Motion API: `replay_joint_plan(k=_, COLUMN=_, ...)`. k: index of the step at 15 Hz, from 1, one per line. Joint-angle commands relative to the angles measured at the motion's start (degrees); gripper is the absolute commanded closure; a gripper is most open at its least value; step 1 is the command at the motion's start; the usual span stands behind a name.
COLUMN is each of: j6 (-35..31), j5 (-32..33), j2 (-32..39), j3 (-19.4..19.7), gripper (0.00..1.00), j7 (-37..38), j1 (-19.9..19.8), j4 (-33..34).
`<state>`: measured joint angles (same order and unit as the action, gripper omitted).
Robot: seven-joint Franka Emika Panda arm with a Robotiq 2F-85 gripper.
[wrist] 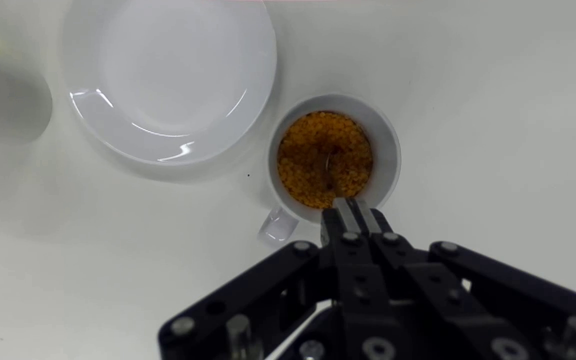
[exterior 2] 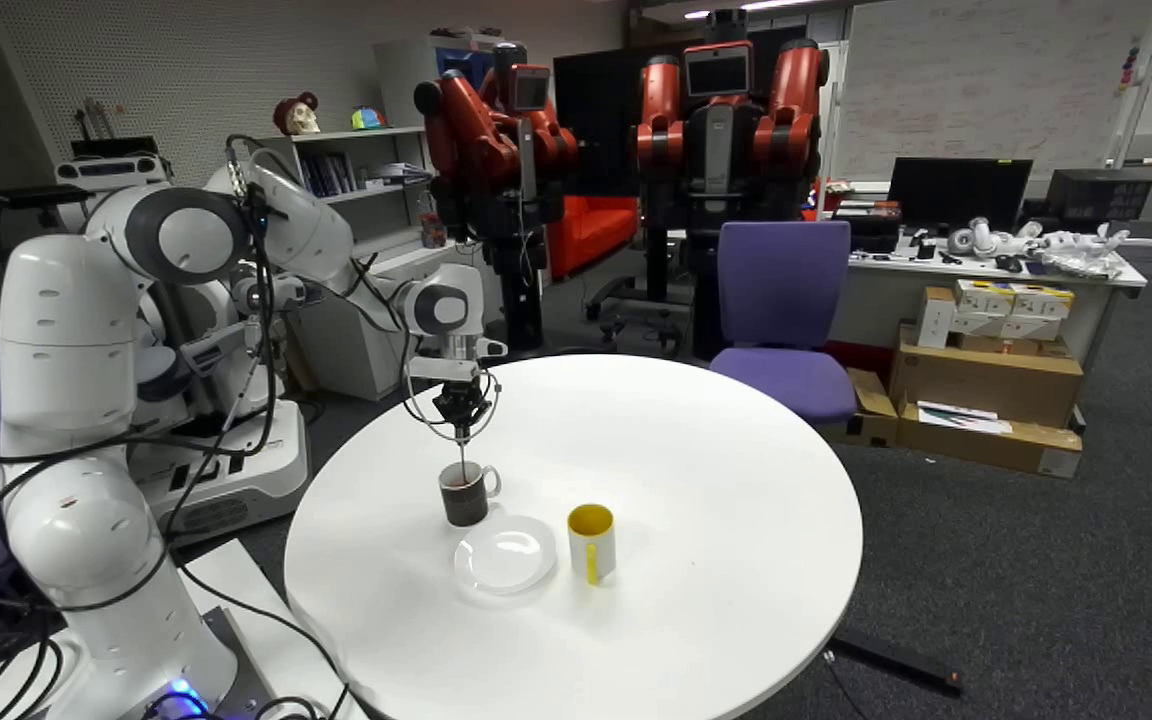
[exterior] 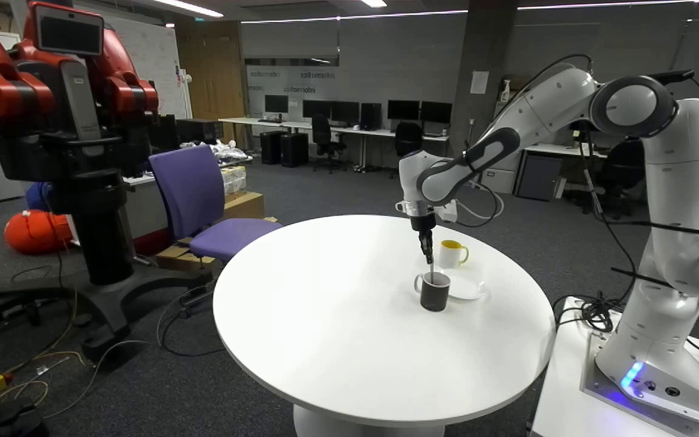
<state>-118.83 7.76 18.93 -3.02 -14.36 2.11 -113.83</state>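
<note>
Your gripper [wrist: 352, 203] is together, clamped on the upper end of a thin rod [exterior 2: 463, 460], which drops nearly plumb below it. You have the rod running down into the dark mug [exterior: 434, 296], its lower part among orange grains [wrist: 298, 142] (you cannot tell if it is a spoon, as the end is hidden). That mug stands upright on the round white table [exterior: 325, 340], between the table's middle and the edge nearest the base [exterior: 659, 394] of your arm [exterior 2: 71, 335]. Its inside is pale, and its white handle points away from that base, toward the middle. Just beside the dark mug you see the plate [exterior 2: 506, 553], white and lying flat. Beyond the plate, on the side away from the dark mug, stands the yellow mug [exterior 2: 591, 540]: white outside, yellow inside, with a yellow handle that points toward the near edge in an exterior view. The wrist view catches only its pale side and a bit of yellow at the border. Above, your arm reaches in across the table's edge from its base, which is fixed on a white stand [exterior: 568, 400] beside the table. Near the edge well away from that base you find a purple chair [exterior 2: 786, 380]. Farther off stand red robots [exterior 2: 721, 165], and brown boxes [exterior 2: 991, 390] sit stacked near the chair.
</note>
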Motion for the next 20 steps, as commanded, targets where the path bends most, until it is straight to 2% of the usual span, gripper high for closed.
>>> replay_joint_plan(k=1, j6=1.6, j5=0.2, j2=-0.1, j3=0.3, gripper=1.00, j7=0.1, j1=-0.5, j4=1.0)
replay_joint_plan(k=12, j6=2.2, j5=1.2, j2=-3.4, j3=0.2, gripper=1.00, j7=0.2, j1=0.2, j4=-3.1)
replay_joint_plan(k=20, j6=2.9, j5=0.7, j2=-2.6, j3=-1.1, gripper=1.00, j7=-0.6, j1=0.5, j4=-2.3)
